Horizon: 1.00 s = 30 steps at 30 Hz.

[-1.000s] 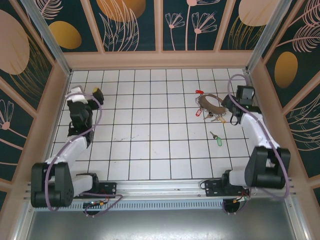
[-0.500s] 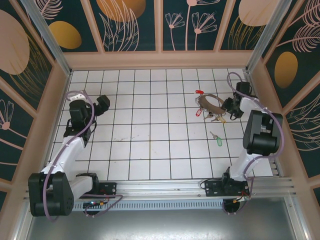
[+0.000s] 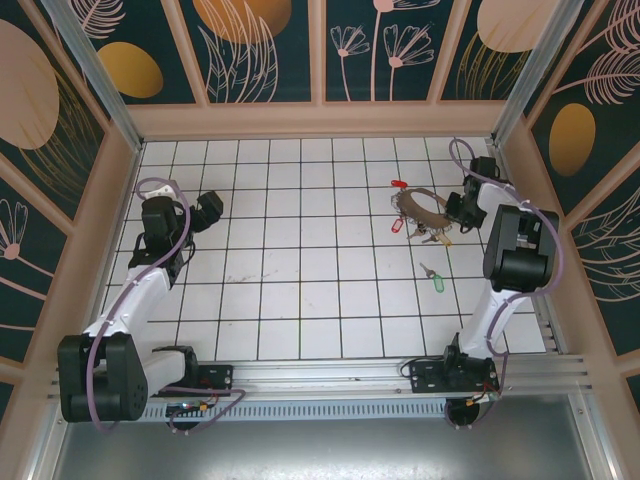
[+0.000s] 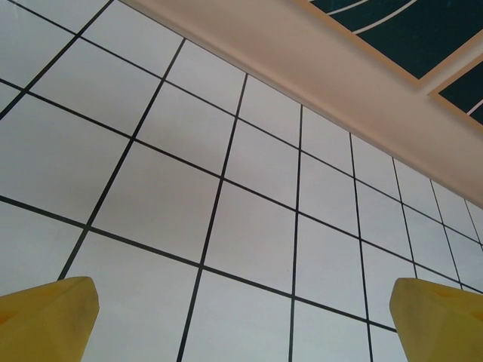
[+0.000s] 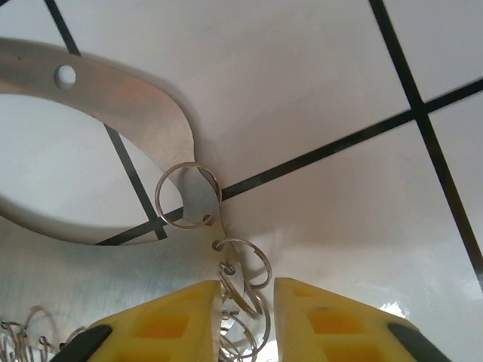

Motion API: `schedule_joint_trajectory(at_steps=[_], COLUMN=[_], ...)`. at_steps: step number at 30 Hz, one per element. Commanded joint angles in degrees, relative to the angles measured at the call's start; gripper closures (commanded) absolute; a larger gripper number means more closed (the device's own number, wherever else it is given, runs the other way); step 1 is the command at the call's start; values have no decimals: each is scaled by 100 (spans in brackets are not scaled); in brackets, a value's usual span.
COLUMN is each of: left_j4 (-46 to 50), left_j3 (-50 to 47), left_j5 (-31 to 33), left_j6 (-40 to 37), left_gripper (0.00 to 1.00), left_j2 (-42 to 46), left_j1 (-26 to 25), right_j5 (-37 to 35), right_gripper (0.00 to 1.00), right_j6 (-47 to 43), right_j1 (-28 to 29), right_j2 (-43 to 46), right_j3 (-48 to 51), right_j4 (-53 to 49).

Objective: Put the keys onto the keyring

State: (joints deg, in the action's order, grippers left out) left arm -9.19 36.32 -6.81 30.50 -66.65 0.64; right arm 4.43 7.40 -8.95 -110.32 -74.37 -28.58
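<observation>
Top view: the keyring (image 3: 422,207) lies near the tabletop's right edge, its long axis roughly along the far edge. Keys (image 3: 399,185) cluster at it, while a green key (image 3: 437,281) lies apart, so threading likely remains.

Left wrist: the left fingers (image 4: 45,320) are wide apart.

Right wrist: the right fingers (image 5: 162,324) are nearly together around small wire rings (image 5: 245,279) — pinched or not, I cannot tell.

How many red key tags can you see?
2. One red tag lies just beyond the keyring, the other red tag by its near-left edge. More may hide among the bunched keys.
</observation>
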Motion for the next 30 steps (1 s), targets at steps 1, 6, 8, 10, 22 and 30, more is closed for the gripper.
schedule_joint_trajectory(at_steps=[1, 6, 8, 10, 22, 30], left_j4=[77, 204, 232, 234, 261, 190], left_j3=[181, 278, 304, 323, 341, 311], left_j5=[103, 115, 105, 51, -57, -248], left_j6=[-27, -81, -80, -71, -58, 42], left_gripper=[1, 1, 1, 1, 1, 1], left_j2=[-23, -117, -158, -192, -203, -286], left_j1=[11, 8, 6, 6, 1, 6], right_j5=[4, -19, 101, 230, 258, 159], right_gripper=[83, 86, 90, 96, 100, 100], right_j6=[-201, -316, -377, -418, -363, 764], right_j1=[2, 123, 158, 237, 1495, 3220], right_j2=[-187, -67, -1, 130, 850, 779], right_j3=[-235, -178, -127, -50, 506, 717], right_j4=[-248, -173, -122, -42, 14, 227])
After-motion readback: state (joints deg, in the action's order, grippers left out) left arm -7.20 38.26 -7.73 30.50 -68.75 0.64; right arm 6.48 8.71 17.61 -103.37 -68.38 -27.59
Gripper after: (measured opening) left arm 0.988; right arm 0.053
